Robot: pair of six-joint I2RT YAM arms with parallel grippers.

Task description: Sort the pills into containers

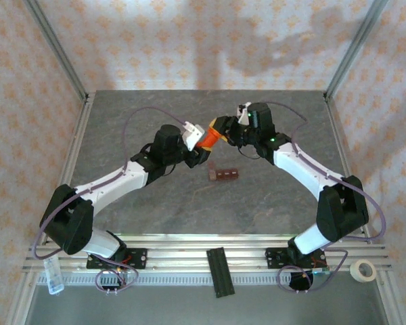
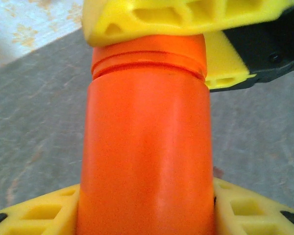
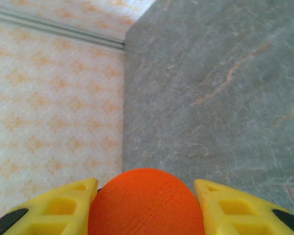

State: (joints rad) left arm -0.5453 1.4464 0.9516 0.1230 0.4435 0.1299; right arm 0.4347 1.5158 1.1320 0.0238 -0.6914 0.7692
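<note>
lying on the grey table point(image 1: 155, 210) near the claws, the reddish-brown containers point(image 1: 224, 176) strip. above it, an orange pill bottle point(image 1: 209, 137): left gripper point(image 1: 201, 140) clamps its body, right gripper point(image 1: 222, 128) pinches its ridged end. likely the opening step; next calls for a firm twist.

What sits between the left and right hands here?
An orange bottle, held by both: the left hand at its body, the right hand at its top end. The top view shows it.
</note>
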